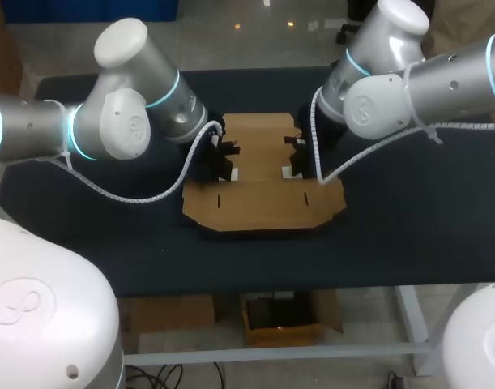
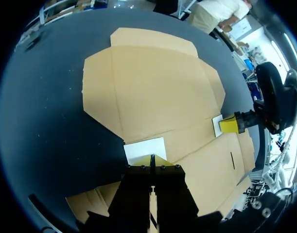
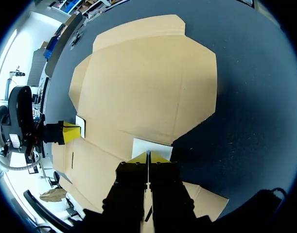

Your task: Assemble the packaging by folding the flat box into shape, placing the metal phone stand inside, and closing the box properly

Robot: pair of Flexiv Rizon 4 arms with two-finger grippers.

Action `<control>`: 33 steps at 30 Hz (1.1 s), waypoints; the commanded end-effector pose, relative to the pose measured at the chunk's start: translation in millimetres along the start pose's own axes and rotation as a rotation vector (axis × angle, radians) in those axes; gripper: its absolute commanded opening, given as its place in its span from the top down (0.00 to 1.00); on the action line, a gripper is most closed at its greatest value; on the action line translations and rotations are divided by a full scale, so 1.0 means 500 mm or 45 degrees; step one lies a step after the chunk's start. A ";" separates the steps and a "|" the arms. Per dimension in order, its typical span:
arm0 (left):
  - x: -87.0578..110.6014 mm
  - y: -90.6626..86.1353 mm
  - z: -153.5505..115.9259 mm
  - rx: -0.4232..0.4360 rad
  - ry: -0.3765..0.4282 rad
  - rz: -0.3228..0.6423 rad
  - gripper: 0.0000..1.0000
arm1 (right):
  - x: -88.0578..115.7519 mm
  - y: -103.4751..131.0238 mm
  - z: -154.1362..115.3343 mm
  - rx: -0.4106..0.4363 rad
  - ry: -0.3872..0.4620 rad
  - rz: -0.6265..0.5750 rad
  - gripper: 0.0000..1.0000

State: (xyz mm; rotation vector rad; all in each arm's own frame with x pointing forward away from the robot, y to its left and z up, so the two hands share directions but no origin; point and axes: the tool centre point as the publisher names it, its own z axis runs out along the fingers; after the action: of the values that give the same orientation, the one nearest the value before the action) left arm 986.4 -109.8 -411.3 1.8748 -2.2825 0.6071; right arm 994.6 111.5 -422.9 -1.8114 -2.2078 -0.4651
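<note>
The flat brown cardboard box (image 1: 263,174) lies unfolded on the dark table, its flaps spread out. My left gripper (image 1: 228,166) is shut, with its yellow tips down on a white patch (image 2: 146,149) at the cardboard's left side. Opposite it, my right gripper (image 1: 292,166) is also shut, tips on another white patch (image 3: 151,148) at the right side. Each wrist view shows the cardboard (image 2: 158,87) (image 3: 148,82) ahead of its own gripper (image 2: 152,159) (image 3: 148,156). Each also shows the other arm's yellow tip (image 2: 229,124) (image 3: 69,132) across the sheet. No metal phone stand is in view.
The dark table (image 1: 409,227) stretches bare to the right, left and front of the cardboard. Both arms' white cable spirals (image 1: 150,194) hang low over the table beside the box.
</note>
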 end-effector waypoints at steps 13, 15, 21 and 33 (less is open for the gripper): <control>0.005 0.002 -0.038 0.032 -0.041 -0.001 1.00 | -0.007 -0.007 -0.044 -0.045 0.061 0.005 1.00; 0.003 -0.002 -0.049 0.034 -0.042 -0.004 1.00 | -0.013 -0.007 -0.052 -0.049 0.057 0.025 1.00; -0.010 -0.010 -0.080 0.037 -0.038 -0.030 1.00 | -0.042 -0.003 -0.085 -0.056 0.074 0.068 1.00; -0.031 -0.018 -0.140 0.046 -0.042 -0.081 1.00 | -0.095 -0.002 -0.160 -0.099 0.088 0.120 1.00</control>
State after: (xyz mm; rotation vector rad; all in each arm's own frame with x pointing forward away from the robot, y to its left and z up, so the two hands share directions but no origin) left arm 992.1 -75.5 -360.4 1.9712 -2.2342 0.6265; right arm 1006.3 45.8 -376.3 -1.9060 -2.0801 -0.5851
